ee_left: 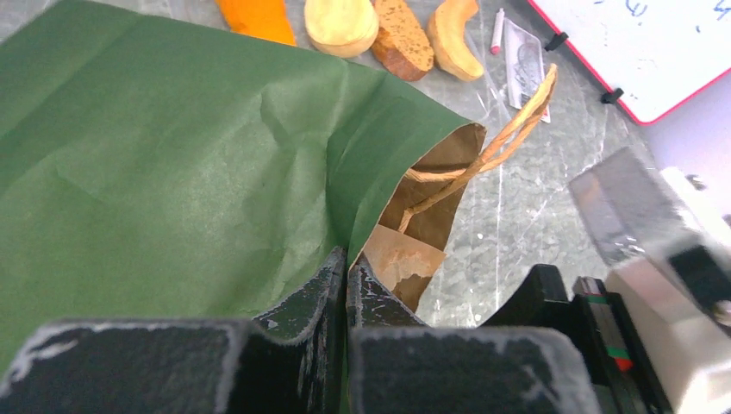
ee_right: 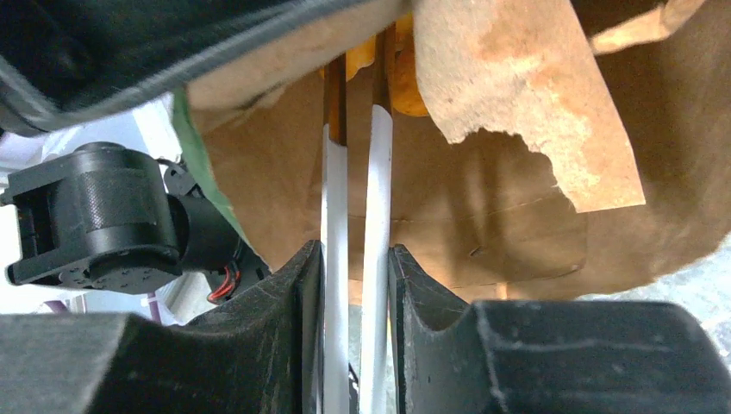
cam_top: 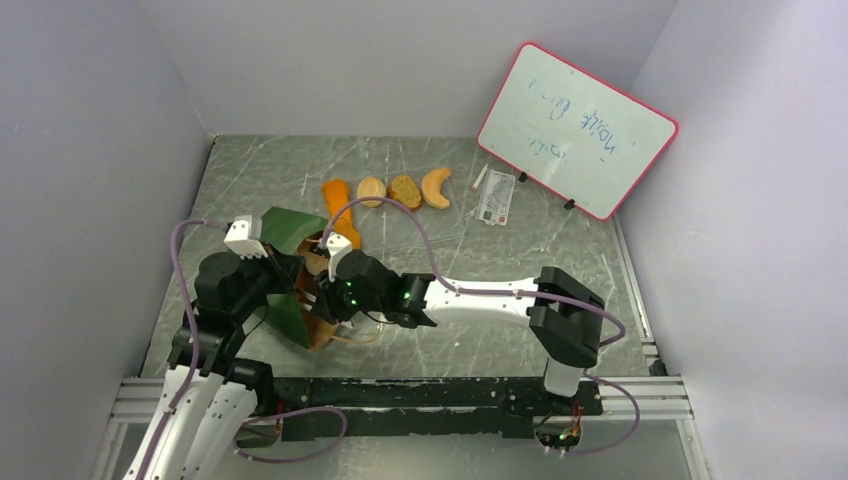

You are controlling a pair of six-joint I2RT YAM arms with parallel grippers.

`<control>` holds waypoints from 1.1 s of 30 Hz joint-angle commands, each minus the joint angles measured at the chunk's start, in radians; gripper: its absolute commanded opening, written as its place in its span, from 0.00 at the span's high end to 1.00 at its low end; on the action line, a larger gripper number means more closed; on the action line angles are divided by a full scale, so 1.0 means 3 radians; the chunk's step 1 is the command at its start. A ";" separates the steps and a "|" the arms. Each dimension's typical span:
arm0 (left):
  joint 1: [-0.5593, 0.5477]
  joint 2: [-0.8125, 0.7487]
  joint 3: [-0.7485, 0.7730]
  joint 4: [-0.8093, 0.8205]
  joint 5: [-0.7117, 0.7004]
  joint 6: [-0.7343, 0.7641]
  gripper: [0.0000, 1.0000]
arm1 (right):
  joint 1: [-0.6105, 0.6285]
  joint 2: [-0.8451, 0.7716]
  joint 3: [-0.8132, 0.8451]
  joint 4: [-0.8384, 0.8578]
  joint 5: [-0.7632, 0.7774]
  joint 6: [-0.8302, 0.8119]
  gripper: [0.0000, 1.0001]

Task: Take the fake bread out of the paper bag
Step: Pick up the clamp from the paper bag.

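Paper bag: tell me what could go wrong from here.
The left fingers pinch only the paper bag's thin green edge; it may slip or rip under pull.
A torn brown flap hangs beside the right fingers and could snag or tear further.
The orange bread sits just at those fingertips; a shallow grip may drop it.

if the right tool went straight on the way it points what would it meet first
Probably the orange fake bread deep in the paper bag, though depth is unclear.
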 commanded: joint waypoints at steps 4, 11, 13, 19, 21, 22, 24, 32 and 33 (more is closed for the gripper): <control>0.0001 -0.0088 0.0250 -0.0016 0.0184 0.0160 0.93 | -0.0013 -0.0320 0.0043 -0.0302 0.0077 0.0136 0.72; 0.0001 -0.0064 0.0281 -0.0074 0.0083 0.0169 0.93 | -0.0018 -0.0641 -0.0130 -0.0442 0.0216 0.0281 0.71; 0.0001 -0.0053 0.0286 -0.0079 0.0068 0.0158 0.93 | -0.0044 -0.0715 -0.0199 -0.0479 0.0231 0.0328 0.70; 0.0001 -0.0060 0.0247 -0.0059 -0.0032 0.0094 0.93 | -0.0172 -0.0864 -0.0415 -0.0479 0.0100 0.0520 0.70; 0.0001 -0.0052 0.0225 -0.0046 -0.0060 0.0070 0.93 | -0.0201 -0.0883 -0.0464 -0.0480 0.0070 0.0581 0.70; 0.0001 -0.0045 0.0213 -0.0029 -0.0068 0.0057 0.93 | -0.0218 -0.0881 -0.0486 -0.0478 0.0051 0.0611 0.70; 0.0001 -0.0026 0.0193 -0.0008 -0.0088 0.0027 0.93 | -0.0261 -0.0871 -0.0535 -0.0462 -0.0003 0.0685 0.70; 0.0001 -0.0056 0.0083 0.0080 -0.0192 -0.0051 0.93 | -0.0381 -0.0930 -0.0776 -0.0360 -0.0186 0.0978 0.70; 0.0001 -0.0066 0.0077 0.0074 -0.0223 -0.0058 0.93 | -0.0384 -0.0954 -0.0779 -0.0376 -0.0175 0.0992 0.70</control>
